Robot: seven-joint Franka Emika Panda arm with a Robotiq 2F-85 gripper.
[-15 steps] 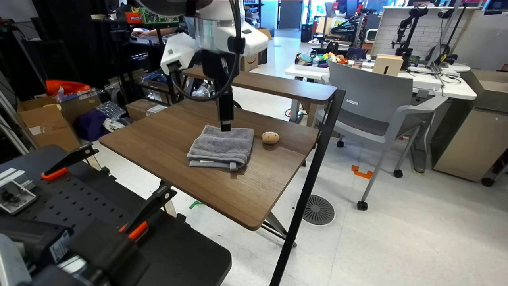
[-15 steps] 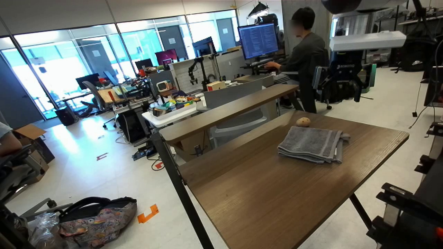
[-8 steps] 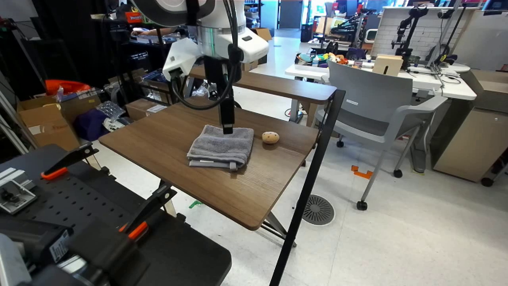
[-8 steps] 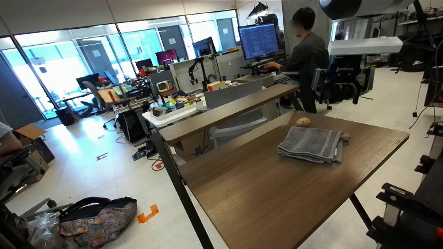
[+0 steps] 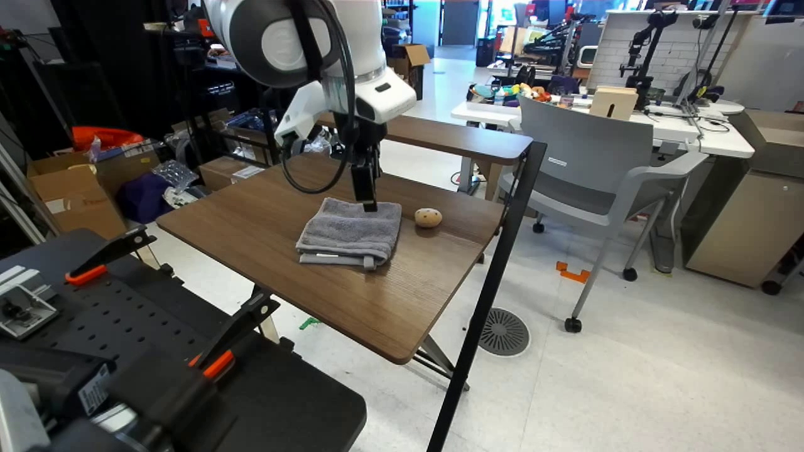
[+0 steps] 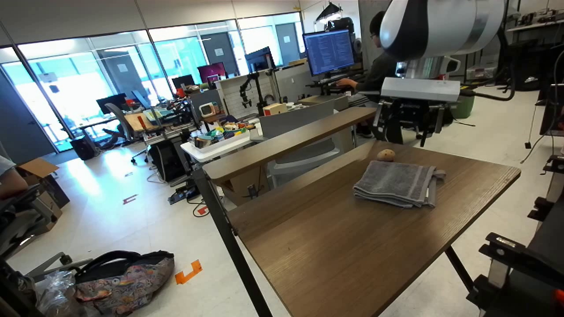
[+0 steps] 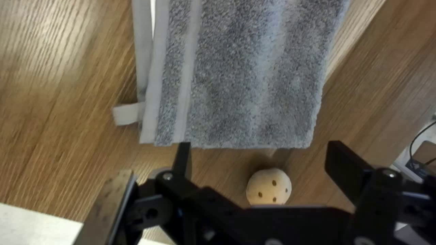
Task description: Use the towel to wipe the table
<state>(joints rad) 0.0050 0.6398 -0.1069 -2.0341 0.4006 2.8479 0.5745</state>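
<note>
The gray towel [image 5: 352, 232] lies folded on the brown wood-grain table [image 5: 276, 232], its faint stripes and small side tab showing in the wrist view. In that view the towel [image 7: 238, 75] fills the upper middle, beyond the fingertips. My gripper [image 7: 259, 147] stands wide open above the table, nothing held between its fingers. A tan ball [image 7: 269, 187] with dark spots shows between the jaws, lower down on the tabletop, partly covered by the gripper body. In an exterior view the gripper [image 6: 403, 132] hangs behind the ball and towel, above the tabletop.
A raised brown shelf [image 6: 291, 141] runs along one long side of the table, with a slanted black leg [image 5: 487, 301] at its end. A grey chair [image 5: 590, 163] stands beyond. Black clamps [image 5: 242, 326] sit on a dark bench beside the table. A person [image 6: 383, 75] sits at a desk behind.
The arm has come further into view and lower, and the gripper has shifted toward the ball's side, now tilted. Towel and ball lie where they were; the jaws stay open.
</note>
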